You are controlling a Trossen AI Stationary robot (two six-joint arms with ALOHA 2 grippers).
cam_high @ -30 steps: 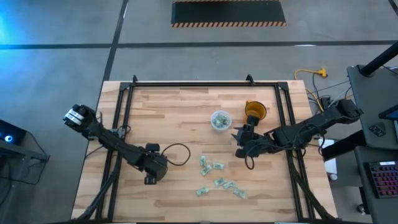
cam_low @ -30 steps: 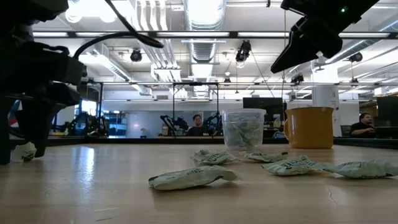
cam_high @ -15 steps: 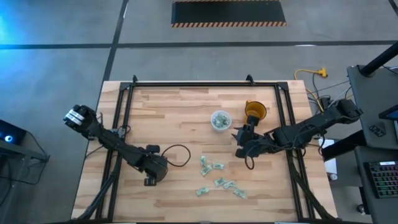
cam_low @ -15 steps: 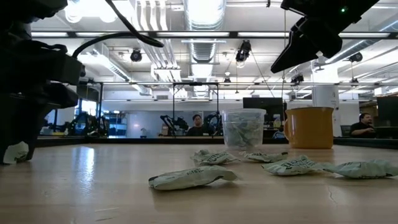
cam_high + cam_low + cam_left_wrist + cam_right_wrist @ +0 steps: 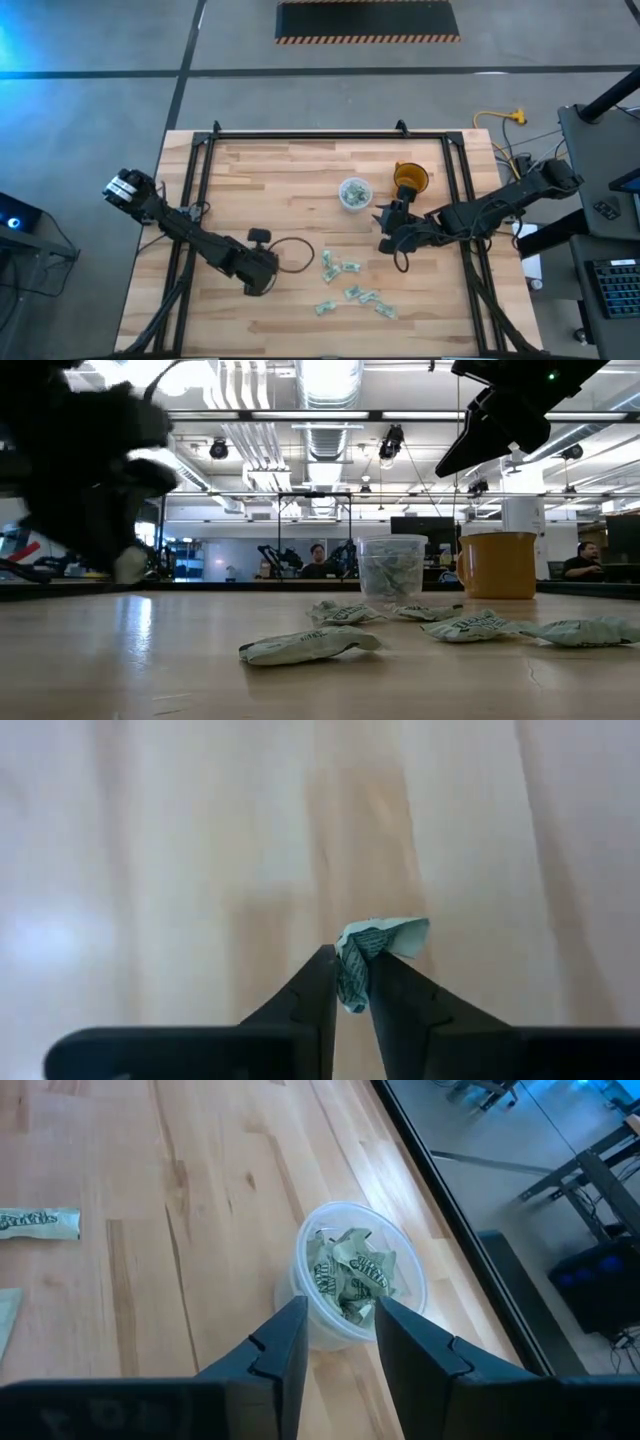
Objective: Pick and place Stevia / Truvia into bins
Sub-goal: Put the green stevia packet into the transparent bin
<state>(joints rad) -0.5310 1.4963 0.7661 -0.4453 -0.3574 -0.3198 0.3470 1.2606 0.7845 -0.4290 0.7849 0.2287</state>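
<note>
Up close, left claw point(image 5: 352, 982) pinching crumpled sachet point(image 5: 372, 948), unseen overhead

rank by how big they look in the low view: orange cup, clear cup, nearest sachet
1. Nearest sachet, widest, though closeness to the camera inflates it.
2. Orange cup.
3. Clear cup, only slightly smaller than the orange one.

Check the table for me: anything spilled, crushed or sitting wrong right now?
Nothing spilled. The clear cup and orange cup stand upright, and loose sachets lie flat on the table. One oddity: the sachet pinched in the left end effector is crumpled and folded, not flat.
</note>
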